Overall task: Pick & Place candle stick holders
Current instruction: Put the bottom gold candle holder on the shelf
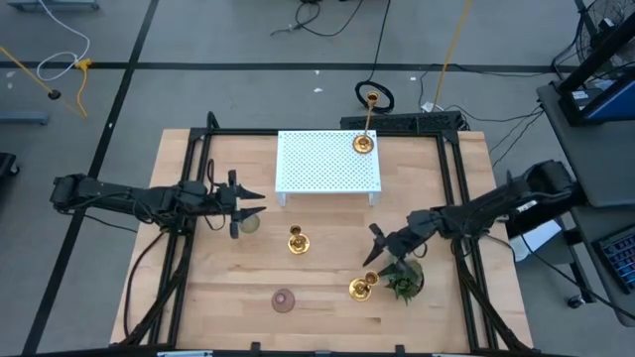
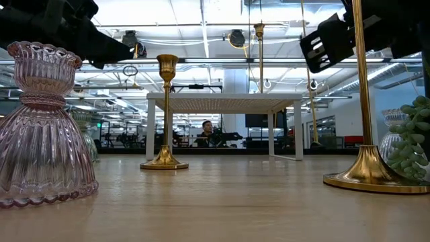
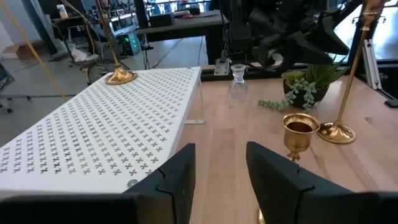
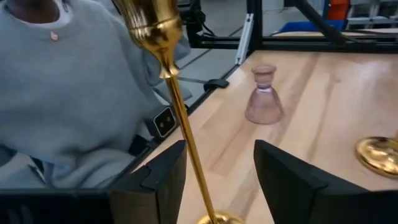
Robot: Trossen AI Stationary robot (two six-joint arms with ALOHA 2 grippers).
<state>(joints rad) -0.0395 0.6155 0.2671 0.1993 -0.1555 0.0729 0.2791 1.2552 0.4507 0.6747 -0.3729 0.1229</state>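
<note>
Candlesticks are distributed as follows: one (image 1: 363,142) is stood on the far right corner of the white perforated stand (image 1: 327,164), one (image 1: 297,241) is stood upright on the table (image 1: 198,297) at centre, just in front of the stand, and one (image 1: 361,289) is stood near the front right, just beside the plant (image 1: 404,280). A pink vase (image 1: 284,299) is placed at the front centre.

Right gripper (image 1: 374,248) is moving in beside the front-right candlestick; in the right wrist view its fingers (image 4: 283,177) are seen apart, with the gold stem (image 4: 186,137) between them, no contact visible. Left gripper (image 1: 250,204) is held left of the centre candlestick, fingers (image 3: 171,180) apart and empty. A greenish vase (image 1: 248,224) is stood just beside it. A person in a grey top (image 4: 68,93) is visible beyond the table edge.
</note>
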